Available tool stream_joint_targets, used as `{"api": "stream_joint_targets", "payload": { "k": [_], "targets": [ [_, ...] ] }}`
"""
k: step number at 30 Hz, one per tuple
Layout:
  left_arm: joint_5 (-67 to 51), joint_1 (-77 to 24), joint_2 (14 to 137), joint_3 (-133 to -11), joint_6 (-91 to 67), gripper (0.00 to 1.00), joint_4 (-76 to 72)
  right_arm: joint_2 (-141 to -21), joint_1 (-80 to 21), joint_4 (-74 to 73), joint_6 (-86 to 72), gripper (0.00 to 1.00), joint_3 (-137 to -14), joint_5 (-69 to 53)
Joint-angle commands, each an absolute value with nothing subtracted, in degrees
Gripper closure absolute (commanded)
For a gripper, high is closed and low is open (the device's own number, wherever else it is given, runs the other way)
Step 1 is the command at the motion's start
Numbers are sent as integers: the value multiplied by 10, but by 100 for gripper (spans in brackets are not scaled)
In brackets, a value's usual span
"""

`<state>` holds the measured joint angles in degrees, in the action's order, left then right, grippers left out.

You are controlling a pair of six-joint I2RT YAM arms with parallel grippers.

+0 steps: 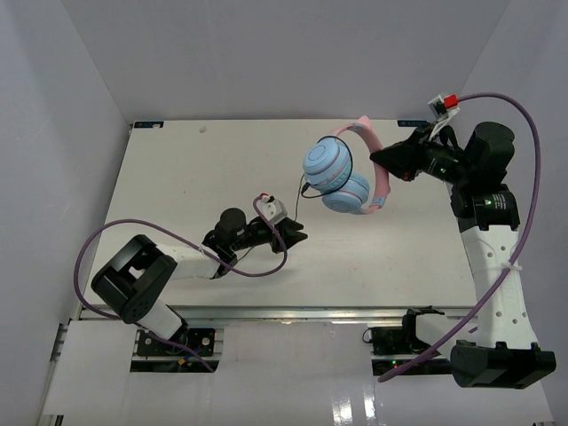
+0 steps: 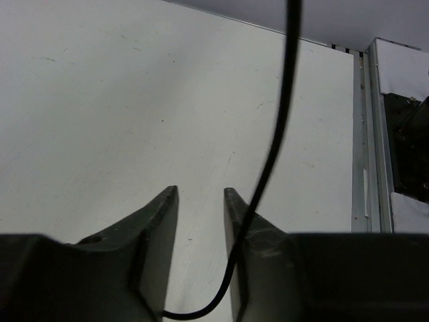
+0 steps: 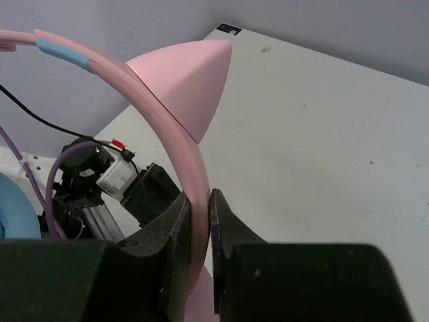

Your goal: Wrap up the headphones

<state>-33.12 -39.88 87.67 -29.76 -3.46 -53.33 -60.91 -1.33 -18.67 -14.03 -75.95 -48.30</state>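
Observation:
The headphones hang above the table in the top view, with light-blue ear cups (image 1: 328, 165) and a pink headband (image 1: 380, 169). My right gripper (image 1: 385, 163) is shut on the headband (image 3: 155, 100) just below a pink cat ear (image 3: 191, 74), and the jaws (image 3: 200, 196) press both sides of the band. The thin black cord (image 1: 295, 202) drops from the cups to my left gripper (image 1: 297, 235). In the left wrist view that gripper (image 2: 200, 191) stands open. The cord (image 2: 278, 121) crosses its right finger and curls between the jaws at their base. The plug is hidden.
The white table (image 1: 177, 177) is walled in grey (image 1: 89, 257) on three sides. Thick purple cables loop by the left arm and over the right arm (image 1: 524, 133). A metal rail (image 2: 362, 168) runs along the table's near edge. The left arm's wrist (image 3: 100, 174) shows behind the headband.

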Motion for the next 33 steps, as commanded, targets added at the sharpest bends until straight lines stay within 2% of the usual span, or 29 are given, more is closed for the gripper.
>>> {"api": "stream_joint_targets", "payload": {
  "k": [1, 5, 7, 17, 24, 26, 29, 33],
  "targets": [
    [-304, -401, 869, -306, -54, 64, -568, -589, -7, -148, -220, 92, -803, -408],
    [-284, -404, 862, -298, -93, 92, -589, -597, -7, -152, -275, 92, -807, -283],
    [-269, -416, 861, -303, -107, 98, -589, -604, -7, -157, -289, 92, -814, -234],
    [-222, -487, 925, -468, -105, 100, -409, -626, -75, -105, -276, 92, -728, -22],
    [-209, -527, 968, -595, -70, 100, -218, -679, -187, 30, -67, 92, -639, 287],
    [-200, -540, 958, -621, -46, 100, -154, -682, -194, 74, -8, 92, -607, 336],
    [-183, -549, 929, -653, -10, 99, -76, -685, -198, 138, 42, 92, -555, 363],
    [-122, -555, 909, -705, 44, 99, 89, -702, -202, 180, 139, 92, -509, 341]
  ]
}}
